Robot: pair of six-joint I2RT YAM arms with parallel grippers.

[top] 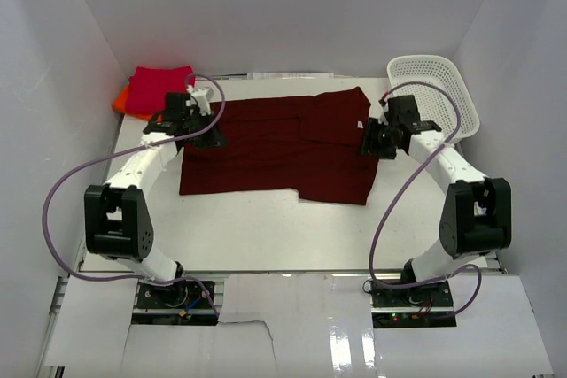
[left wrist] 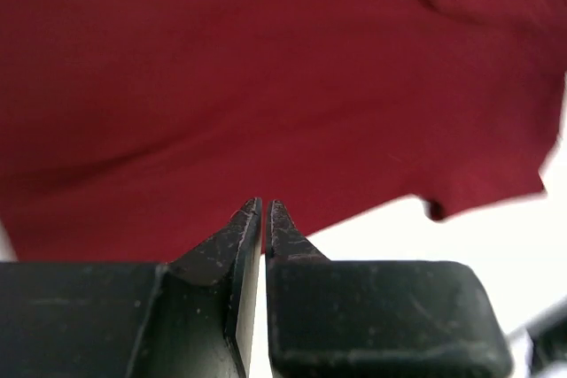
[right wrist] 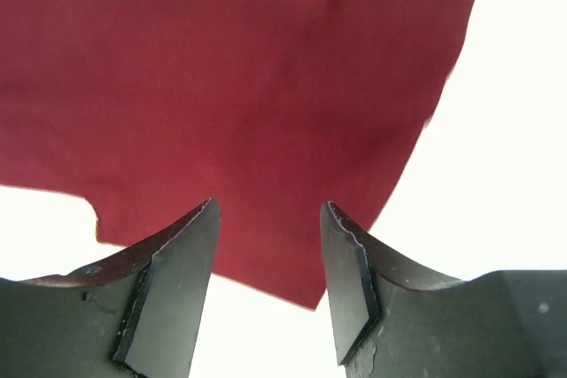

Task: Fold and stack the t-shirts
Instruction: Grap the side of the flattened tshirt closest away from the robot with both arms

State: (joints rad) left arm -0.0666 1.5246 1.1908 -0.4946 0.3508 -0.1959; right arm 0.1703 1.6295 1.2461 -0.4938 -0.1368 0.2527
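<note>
A large dark maroon t-shirt (top: pixel 283 143) lies spread flat across the middle of the table. It fills the left wrist view (left wrist: pixel 266 86) and the right wrist view (right wrist: pixel 230 77). My left gripper (top: pixel 211 137) hovers over the shirt's left edge; its jaws (left wrist: pixel 265 205) are shut with nothing between them. My right gripper (top: pixel 368 143) hovers over the shirt's right edge, open and empty (right wrist: pixel 268 210). A folded crimson-red t-shirt (top: pixel 159 88) rests on an orange one (top: pixel 120 100) at the back left corner.
A white plastic mesh basket (top: pixel 436 90) stands at the back right, just behind my right arm. White walls enclose the table on three sides. Bare white tabletop (top: pixel 283 227) lies between the shirt and the arm bases.
</note>
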